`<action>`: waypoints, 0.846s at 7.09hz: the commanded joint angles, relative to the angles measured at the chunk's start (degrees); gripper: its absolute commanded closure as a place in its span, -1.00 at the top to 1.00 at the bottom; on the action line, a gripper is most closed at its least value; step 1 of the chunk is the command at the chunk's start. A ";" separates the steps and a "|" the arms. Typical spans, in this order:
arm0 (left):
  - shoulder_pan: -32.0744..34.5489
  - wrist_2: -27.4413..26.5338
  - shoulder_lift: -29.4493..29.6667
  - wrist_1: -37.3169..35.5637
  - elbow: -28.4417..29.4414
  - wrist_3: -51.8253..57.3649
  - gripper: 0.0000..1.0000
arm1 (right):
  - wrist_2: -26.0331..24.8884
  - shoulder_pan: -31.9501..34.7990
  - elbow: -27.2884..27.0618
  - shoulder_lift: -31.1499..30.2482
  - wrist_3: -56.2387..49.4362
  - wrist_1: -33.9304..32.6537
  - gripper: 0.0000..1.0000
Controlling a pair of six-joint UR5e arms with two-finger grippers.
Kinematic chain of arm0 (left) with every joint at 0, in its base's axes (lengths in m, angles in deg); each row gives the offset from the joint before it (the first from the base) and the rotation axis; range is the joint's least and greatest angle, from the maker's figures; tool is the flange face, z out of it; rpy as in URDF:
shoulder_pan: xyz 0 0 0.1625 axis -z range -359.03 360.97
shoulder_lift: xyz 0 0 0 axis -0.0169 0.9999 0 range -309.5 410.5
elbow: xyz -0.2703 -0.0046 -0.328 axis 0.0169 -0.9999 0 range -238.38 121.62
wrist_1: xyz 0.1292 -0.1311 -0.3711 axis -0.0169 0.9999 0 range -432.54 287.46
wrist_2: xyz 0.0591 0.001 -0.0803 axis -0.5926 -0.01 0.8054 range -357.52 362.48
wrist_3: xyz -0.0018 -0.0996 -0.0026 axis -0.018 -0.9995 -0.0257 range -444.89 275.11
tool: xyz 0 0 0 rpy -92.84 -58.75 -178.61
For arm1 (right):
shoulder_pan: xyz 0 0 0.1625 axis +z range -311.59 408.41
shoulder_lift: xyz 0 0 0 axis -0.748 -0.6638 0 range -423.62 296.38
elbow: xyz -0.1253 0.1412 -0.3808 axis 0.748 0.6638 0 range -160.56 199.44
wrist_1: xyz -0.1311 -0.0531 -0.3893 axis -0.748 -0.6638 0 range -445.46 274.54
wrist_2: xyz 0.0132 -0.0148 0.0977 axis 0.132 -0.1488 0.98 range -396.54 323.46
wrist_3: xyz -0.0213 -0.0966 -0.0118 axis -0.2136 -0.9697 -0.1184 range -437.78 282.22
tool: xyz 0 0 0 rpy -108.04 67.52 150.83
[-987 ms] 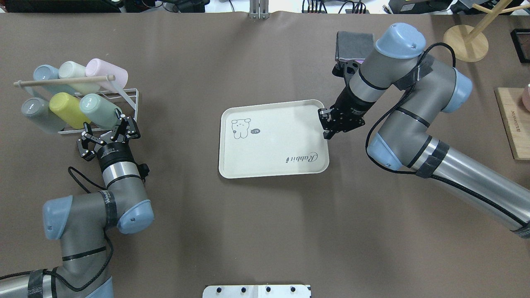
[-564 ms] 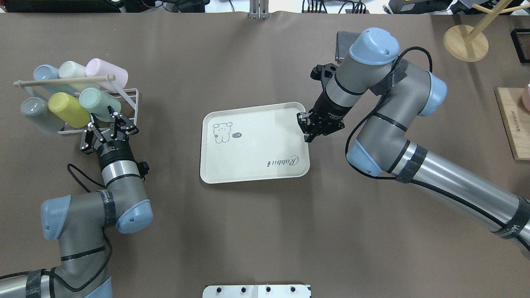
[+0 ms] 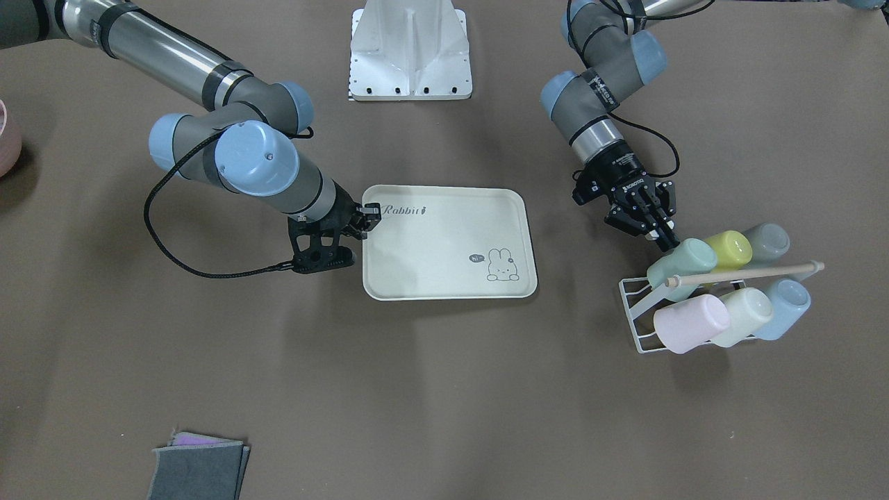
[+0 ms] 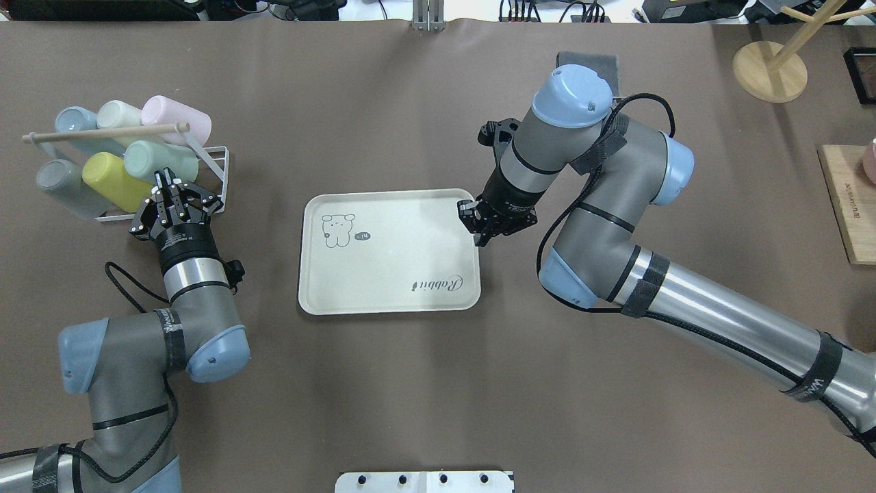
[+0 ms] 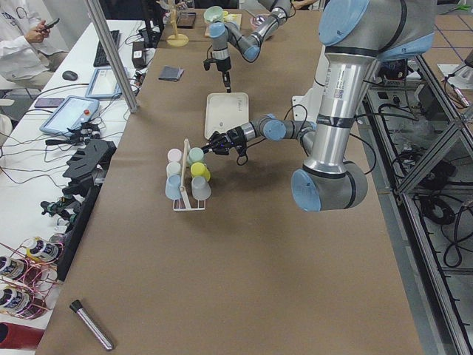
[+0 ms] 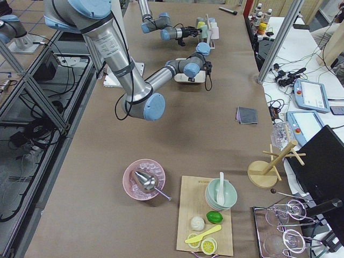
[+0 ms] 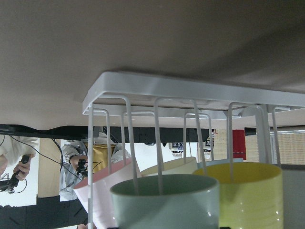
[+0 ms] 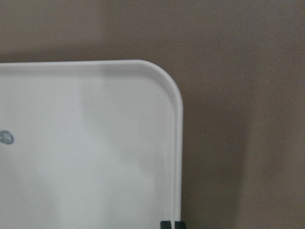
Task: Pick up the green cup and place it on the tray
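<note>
The green cup (image 4: 161, 161), pale mint, lies tilted on a white wire rack (image 4: 213, 156) at the table's left, next to a yellow-green cup (image 4: 113, 181). My left gripper (image 4: 171, 183) is nearly shut right at its rim. The left wrist view shows the green cup's mouth (image 7: 164, 200) very close, with no fingertips in view. In the front-facing view the green cup (image 3: 684, 260) sits just past my left gripper (image 3: 663, 239). The cream tray (image 4: 390, 274) lies flat mid-table. My right gripper (image 4: 478, 236) is shut on the rim of its right far corner, and the tray's corner shows in the right wrist view.
The rack also holds grey, blue, cream-white and pink cups under a wooden rod (image 4: 102, 133). A grey cloth (image 3: 198, 472) lies at the far side. A wooden stand (image 4: 770, 68) and a wooden board (image 4: 848, 205) are at the right. A white base plate (image 4: 424, 481) is at the near edge.
My right gripper has pulled the tray across the table toward the rack side. My left gripper has moved up to the green cup's rim.
</note>
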 commanded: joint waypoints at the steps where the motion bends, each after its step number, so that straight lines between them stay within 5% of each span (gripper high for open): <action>1: -0.22 -0.01 -0.07 0.02 0.33 -0.02 0.05 | -0.20 1.81 -0.61 -1.04 -0.49 0.17 1.00; 2: -0.22 0.08 0.02 0.02 0.60 -0.02 0.64 | 0.41 4.53 -1.65 -2.70 -2.15 0.17 1.00; 4: -0.30 -0.01 0.28 0.28 2.53 -0.11 0.88 | 3.47 9.88 -5.86 -9.88 -8.12 0.17 1.00; 6: -0.31 0.08 0.28 3.68 4.71 -0.11 0.93 | 6.56 16.91 -9.99 -19.18 -16.18 -0.27 1.00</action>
